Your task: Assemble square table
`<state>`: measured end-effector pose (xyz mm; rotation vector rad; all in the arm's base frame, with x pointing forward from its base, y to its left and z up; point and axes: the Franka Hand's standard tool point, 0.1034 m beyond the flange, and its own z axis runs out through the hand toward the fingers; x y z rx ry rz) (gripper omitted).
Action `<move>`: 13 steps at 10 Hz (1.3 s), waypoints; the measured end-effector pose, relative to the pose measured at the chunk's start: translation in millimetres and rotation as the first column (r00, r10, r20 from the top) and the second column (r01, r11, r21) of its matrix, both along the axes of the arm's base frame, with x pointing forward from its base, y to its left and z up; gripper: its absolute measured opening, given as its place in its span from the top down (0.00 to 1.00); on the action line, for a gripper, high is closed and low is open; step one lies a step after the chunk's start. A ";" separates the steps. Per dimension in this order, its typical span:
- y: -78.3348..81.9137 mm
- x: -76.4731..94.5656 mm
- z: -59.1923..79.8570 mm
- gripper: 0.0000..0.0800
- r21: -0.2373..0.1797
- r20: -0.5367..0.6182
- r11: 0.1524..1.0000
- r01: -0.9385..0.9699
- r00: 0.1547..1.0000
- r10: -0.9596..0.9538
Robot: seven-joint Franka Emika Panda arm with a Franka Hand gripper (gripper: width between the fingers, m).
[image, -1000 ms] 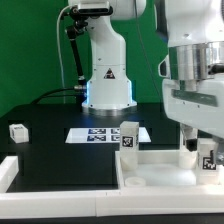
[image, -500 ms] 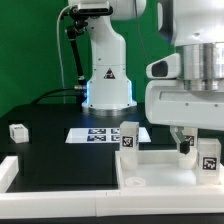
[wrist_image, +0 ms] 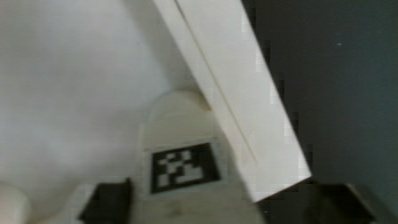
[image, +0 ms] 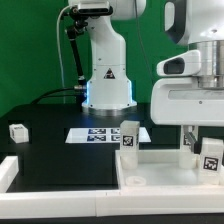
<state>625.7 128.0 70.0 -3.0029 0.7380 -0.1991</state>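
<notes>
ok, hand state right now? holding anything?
Hand: fingers straddle a tagged leg; it is not clamped yet.

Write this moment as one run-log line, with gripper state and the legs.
gripper: open | over: tagged white block leg | on: white rimmed square slab | loose leg: exterior view's left
</notes>
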 end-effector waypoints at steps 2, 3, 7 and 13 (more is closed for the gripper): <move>-4.2 -1.3 -1.5 0.64 0.016 -0.009 0.988 0.154 0.988 -0.154; -4.4 -1.3 -1.6 0.64 0.023 -0.011 0.977 0.213 0.977 -0.212; -5.3 1.3 -2.3 0.64 0.059 -0.081 0.801 0.596 0.802 -0.591; -2.1 4.6 -3.9 0.64 0.082 -0.231 0.197 0.977 0.211 -0.950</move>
